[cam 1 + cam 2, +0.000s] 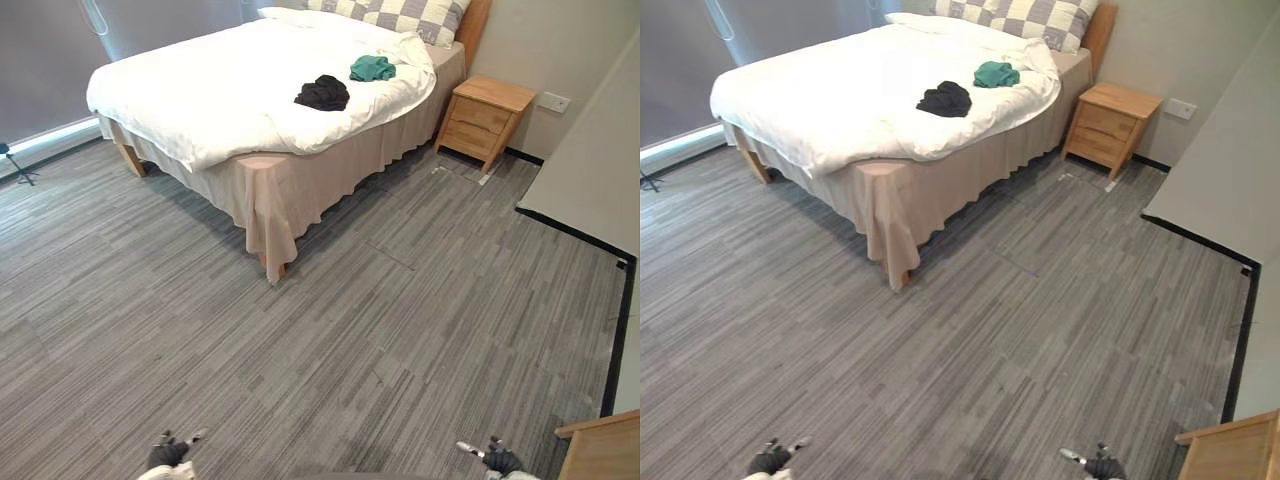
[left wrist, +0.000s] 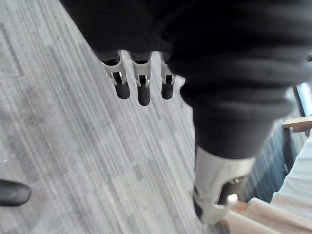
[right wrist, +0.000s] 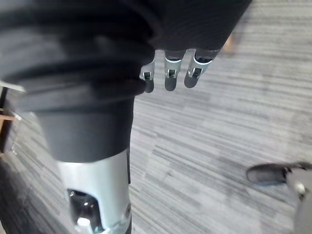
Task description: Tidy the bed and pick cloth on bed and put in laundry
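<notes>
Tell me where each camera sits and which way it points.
Left eye: on the head, looking down and ahead over floor to bed, black cloth, green cloth; left hand and right hand at bottom edge.
Right eye: beside it, same scene, both hands low.
Left wrist: along its open hand, down at floor.
Right wrist: along its open hand, down at floor.
Shared: both eyes, the whole scene; all four, the floor.

Bed (image 1: pixel 225 95) cut by top edge, wooden furniture (image 1: pixel 603 450) cropped at corner — kind unclear
</notes>
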### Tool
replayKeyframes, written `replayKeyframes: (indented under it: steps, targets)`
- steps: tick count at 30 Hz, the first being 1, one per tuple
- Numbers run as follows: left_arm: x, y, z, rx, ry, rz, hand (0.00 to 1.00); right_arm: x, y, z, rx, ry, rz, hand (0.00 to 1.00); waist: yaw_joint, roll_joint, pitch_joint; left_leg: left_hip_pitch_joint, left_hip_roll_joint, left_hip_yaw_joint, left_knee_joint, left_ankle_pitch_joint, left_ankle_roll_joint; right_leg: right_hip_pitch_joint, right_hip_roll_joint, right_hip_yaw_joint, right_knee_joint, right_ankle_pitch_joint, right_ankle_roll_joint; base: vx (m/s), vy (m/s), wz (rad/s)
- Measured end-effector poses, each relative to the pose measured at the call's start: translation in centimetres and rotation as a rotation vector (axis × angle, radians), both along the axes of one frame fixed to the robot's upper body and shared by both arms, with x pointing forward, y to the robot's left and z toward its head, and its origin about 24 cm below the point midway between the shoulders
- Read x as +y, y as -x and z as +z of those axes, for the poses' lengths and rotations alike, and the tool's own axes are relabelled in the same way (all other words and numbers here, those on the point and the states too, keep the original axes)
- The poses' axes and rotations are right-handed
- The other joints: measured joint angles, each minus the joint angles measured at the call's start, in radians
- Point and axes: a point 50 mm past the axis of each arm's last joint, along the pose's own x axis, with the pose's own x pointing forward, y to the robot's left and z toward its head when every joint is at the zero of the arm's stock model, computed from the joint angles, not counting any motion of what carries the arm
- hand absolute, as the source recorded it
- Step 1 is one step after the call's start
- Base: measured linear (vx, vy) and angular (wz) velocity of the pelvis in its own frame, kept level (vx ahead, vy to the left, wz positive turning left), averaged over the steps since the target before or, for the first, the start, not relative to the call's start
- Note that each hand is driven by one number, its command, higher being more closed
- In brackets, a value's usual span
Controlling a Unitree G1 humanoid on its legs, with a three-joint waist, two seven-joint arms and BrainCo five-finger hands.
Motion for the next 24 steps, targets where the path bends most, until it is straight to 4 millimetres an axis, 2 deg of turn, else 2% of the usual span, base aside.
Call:
replayKeyframes:
  steps: [4,7,16,19,24]
  targets:
    - [0.1,-0.6,0.4,-0.028,0.002,-0.023,0.0,-0.5,-0.6,0.5,-0.03,0.011,0.019,0.0,-0.003,0.007,0.009,0.02,0.005,0.008,-0.001,0.001,-0.002,0.027,0.006,-0.002,-0.019,0.0,0.0,0.05,-0.036,-0.02]
    - [0.1,-0.7,0.4,-0.032,0.006,-0.026,0.0,-0.4,-1.0,0.6,-0.047,0.007,0.036,0.0,-0.004,0.007,0.009,0.026,0.008,0.026,-0.001,0.001,-0.002,0.033,0.009,-0.002,-0.021,-0.01,0.016,0.04,-0.035,-0.03]
    - [-1.1,-0.7,-0.2,-0.037,0.05,-0.035,0.0,0.0,-1.9,0.8,-0.062,0.015,0.087,0.0,-0.009,0.008,0.009,0.031,0.01,0.044,0.0,0.001,-0.002,0.038,0.01,-0.004,-0.02,-0.015,0.023,0.02,-0.017,-0.01]
    - [-1.3,-0.6,-0.3,-0.034,0.052,-0.036,0.0,0.0,-1.8,0.8,-0.061,0.015,0.088,0.0,-0.01,0.011,0.011,0.049,0.012,0.052,0.002,-0.006,-0.013,0.056,0.009,-0.005,-0.014,-0.025,0.039,0.0,0.0,0.0]
    - [-1.9,-0.7,-0.6,-0.033,0.067,-0.045,0.0,0.1,-1.8,0.8,-0.055,0.014,0.093,0.0,-0.011,0.019,0.013,0.061,0.012,0.055,0.002,-0.007,-0.013,0.065,0.009,-0.005,-0.01,-0.025,0.039,0.0,-0.006,0.0]
